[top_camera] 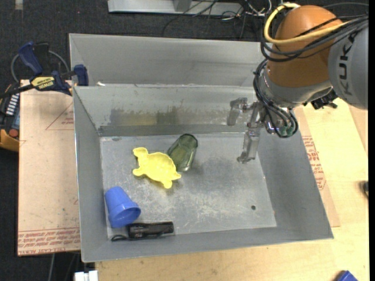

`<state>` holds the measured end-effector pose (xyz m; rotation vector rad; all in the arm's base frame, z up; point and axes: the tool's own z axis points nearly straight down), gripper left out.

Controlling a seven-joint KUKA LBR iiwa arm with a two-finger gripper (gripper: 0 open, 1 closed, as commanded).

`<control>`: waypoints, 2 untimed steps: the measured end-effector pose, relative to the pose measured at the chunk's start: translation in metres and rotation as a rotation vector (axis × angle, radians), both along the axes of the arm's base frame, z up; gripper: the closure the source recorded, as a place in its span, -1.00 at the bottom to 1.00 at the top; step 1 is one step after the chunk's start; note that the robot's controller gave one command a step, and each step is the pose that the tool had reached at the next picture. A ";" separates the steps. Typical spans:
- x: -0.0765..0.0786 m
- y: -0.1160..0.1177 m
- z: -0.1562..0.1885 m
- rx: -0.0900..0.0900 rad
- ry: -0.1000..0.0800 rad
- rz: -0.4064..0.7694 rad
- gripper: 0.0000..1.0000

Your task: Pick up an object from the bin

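Green see-through cup [183, 151], lying on its side, sits mid-floor in the grey metal bin [293, 215], close to the foot of the back wall. It is the thing nearest the gripper [247, 154].

The gripper hangs to the cup's right, apart from it, over bare floor in the right half of the bin and near the back wall. It points down from the arm, which comes in from the right. Claw state: cannot tell whether it is wide or narrow from this angle. It touches none of the loose things.

Above it, the wrist carries a rounded orange cover [302, 40] with dark cables looped around and under it.

Left of the green cup, a yellow flat turtle-shaped toy [154, 167] lies flat on the floor, its edge touching or just beside the cup's lower end.

Further out, toward the front-left corner, a blue plastic cup [120, 206] lies tipped over. A black slim object [149, 230] lies just beside it along the front wall, long side parallel to that wall. Both are well apart from the gripper.
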<state>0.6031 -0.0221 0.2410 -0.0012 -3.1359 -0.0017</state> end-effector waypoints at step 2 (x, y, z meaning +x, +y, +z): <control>0.020 -0.003 -0.124 0.001 -0.008 -0.038 -1.00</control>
